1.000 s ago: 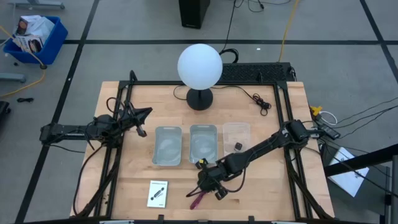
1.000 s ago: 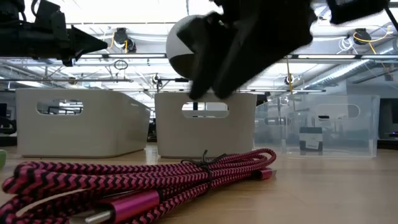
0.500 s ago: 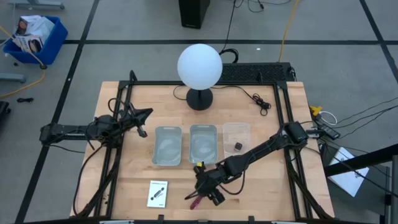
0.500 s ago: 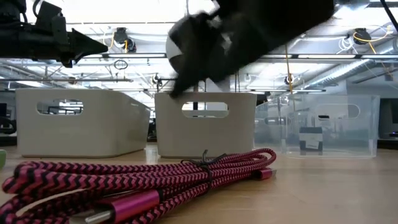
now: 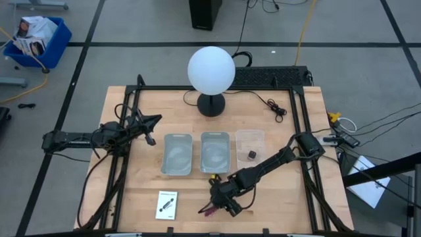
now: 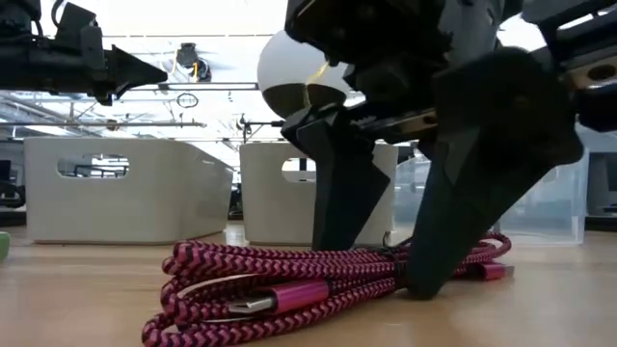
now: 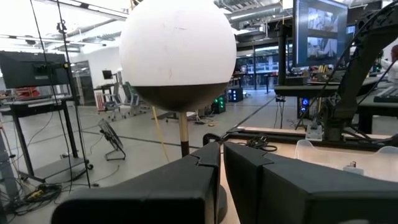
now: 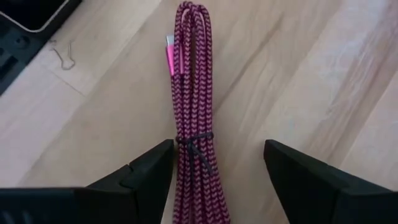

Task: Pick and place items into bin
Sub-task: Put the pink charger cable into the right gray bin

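Note:
The dark red cord bundle (image 5: 209, 210) (image 6: 289, 289) (image 8: 193, 93) lies flat on the table near its near edge. My right gripper (image 5: 220, 203) (image 6: 376, 275) (image 8: 217, 168) is down at the table, open, with one finger on each side of the bundle. The white card with the black mark (image 5: 168, 204) lies flat to the left of the cord. The tiny black cube (image 5: 252, 155) sits inside the clear bin (image 5: 250, 139). My left gripper (image 5: 152, 125) (image 7: 221, 158) is shut and raised over the table's left part. My right gripper comes from above, pointing down, its open fingers across the cord at the tied middle (image 8: 194, 140). The inner side of one finger (image 8: 158, 165) lies against the bundle; the other finger (image 8: 292, 168) stands apart from it. The cord rests flat on the table.
Two pale bins (image 5: 177, 155) (image 5: 215, 151) stand side by side at mid-table, left of the clear bin. A lamp with a white globe (image 5: 211, 71) stands at the far edge. Bare wood lies right of the cord (image 5: 283, 204).
My right gripper has come down toward the near edge until its fingers straddle the cord at the table. The cord bundle has slid along the table, toward the right in the low view.

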Controlling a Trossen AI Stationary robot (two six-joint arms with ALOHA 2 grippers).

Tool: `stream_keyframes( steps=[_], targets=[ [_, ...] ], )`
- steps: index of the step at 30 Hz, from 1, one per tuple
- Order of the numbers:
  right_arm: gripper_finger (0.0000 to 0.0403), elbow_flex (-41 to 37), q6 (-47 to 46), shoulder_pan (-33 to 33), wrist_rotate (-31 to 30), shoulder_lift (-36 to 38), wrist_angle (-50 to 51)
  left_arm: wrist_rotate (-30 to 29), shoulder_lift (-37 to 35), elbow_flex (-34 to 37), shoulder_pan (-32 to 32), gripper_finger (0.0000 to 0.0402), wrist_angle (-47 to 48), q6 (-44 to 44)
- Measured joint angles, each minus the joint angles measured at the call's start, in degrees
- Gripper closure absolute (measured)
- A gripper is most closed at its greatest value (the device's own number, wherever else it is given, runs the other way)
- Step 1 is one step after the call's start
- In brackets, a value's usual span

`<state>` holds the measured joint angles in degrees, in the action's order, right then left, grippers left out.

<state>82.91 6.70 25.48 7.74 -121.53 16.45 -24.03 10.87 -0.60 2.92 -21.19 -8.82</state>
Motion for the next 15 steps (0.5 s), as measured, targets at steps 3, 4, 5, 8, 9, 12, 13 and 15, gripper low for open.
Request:
stream_keyframes(
  steps=[3,4,5,8,9,12,13,15],
  targets=[
    [0.016,0.0,-0.2,-0.4,1.2,-0.2,-0.9,0.0,0.0,0.0,0.0,0.0371,0.0,0.1],
    [0.0163,0.0,-0.2,-0.4,1.3,-0.2,-1.1,0.0,0.0,0.0,0.0,0.0371,0.0,0.1],
    [0.0168,0.0,-0.1,-0.4,1.2,-0.2,-1.2,0.0,0.0,0.0,0.0,0.0371,0.0,0.1],
    [0.0191,0.0,-0.3,-0.7,1.5,-0.3,-1.4,0.0,0.0,0.0,0.0,0.0371,0.0,0.1],
    [0.0202,0.0,-0.6,-0.8,1.8,-0.3,-1.4,0.0,0.0,0.0,0.0,0.0371,0.0,0.1],
    [0.0243,0.0,-1.3,-0.9,2.5,-0.3,-1.6,0.0,0.0,0.0,0.0,0.0371,0.0,0.1],
    [0.0259,0.0,-1.1,-0.9,2.4,-0.3,-1.6,0.0,0.0,0.0,0.0,0.0371,0.0,0.1],
    [0.0294,0.0,0.1,-0.6,2.5,-0.3,-2.0,0.0,0.0,0.0,0.0,0.0371,0.0,0.1]
  ],
)
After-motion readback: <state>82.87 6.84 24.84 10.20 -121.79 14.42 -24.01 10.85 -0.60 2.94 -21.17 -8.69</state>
